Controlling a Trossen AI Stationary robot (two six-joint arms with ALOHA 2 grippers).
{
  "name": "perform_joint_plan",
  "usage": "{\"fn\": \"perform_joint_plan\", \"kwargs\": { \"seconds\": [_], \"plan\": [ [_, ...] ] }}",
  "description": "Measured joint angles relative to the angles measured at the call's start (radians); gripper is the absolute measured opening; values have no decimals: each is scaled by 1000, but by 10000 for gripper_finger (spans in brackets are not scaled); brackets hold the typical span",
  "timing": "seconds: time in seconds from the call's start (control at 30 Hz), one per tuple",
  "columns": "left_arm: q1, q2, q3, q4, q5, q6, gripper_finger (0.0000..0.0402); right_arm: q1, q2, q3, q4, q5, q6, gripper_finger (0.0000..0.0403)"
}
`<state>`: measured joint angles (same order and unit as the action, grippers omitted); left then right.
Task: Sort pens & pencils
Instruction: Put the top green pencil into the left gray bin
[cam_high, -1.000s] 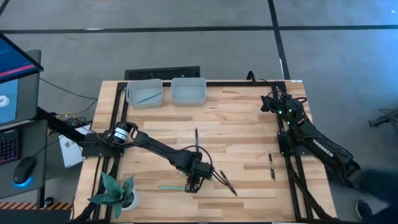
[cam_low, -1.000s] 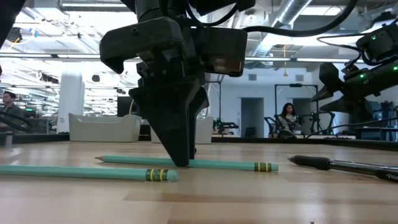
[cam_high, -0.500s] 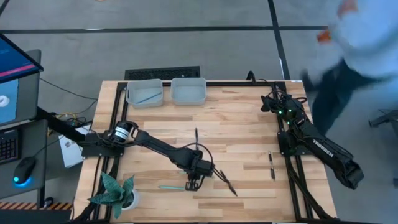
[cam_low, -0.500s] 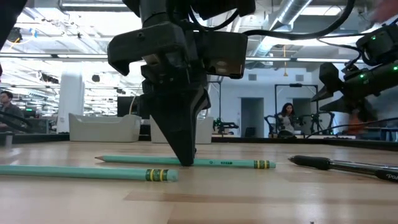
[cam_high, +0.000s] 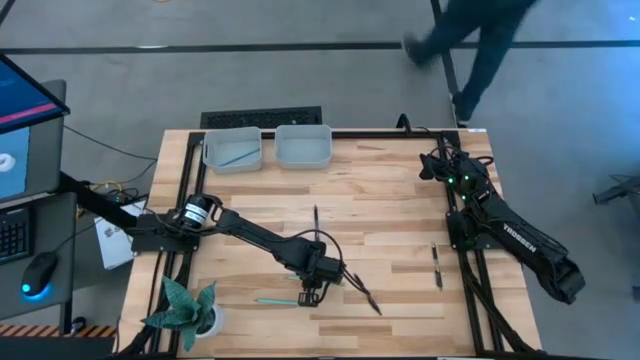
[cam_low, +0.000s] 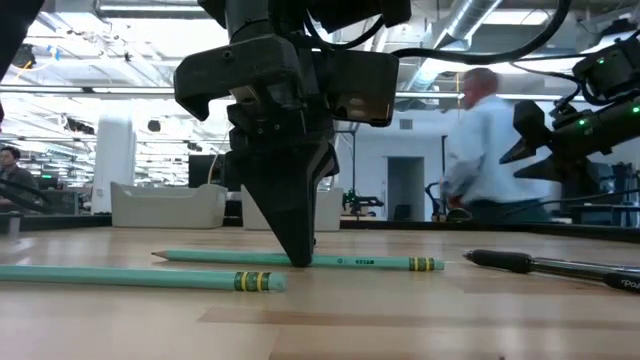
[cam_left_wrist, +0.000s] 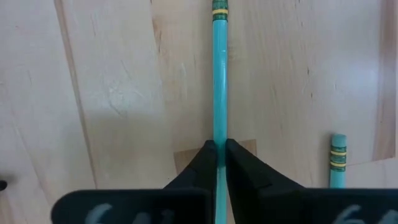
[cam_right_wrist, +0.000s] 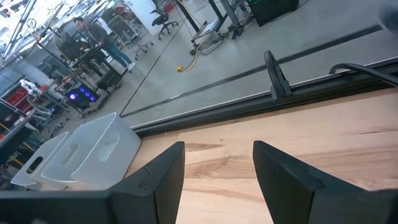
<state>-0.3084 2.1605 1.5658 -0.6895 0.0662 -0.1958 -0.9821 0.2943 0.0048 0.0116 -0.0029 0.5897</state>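
Open-plan robotics lab; exposed ceiling ducts (cam_low: 470, 25); concrete floor (cam_high: 300, 80); further rigs and seated person (cam_right_wrist: 87, 34) behind; monitor (cam_high: 25, 125) beside wooden table (cam_high: 380, 200).

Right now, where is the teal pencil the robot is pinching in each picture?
High view: teal pencil lies near the front edge, right of the potted plant, under the left gripper.
Low view: the farther pencil, pinched at table level.
Left wrist view: runs up the middle from the fingers.
Right wrist view: not in it.
Shared landmark: the left gripper shut on it.
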Motion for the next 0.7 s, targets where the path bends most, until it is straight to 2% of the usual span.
{"fn": "perform_joint_plan", "kwargs": {
  "seconds": [0.7],
  "plan": [
    [23,1,0,-7,15,19,6,0,0,0,0,0,-22,212]
  ]
}}
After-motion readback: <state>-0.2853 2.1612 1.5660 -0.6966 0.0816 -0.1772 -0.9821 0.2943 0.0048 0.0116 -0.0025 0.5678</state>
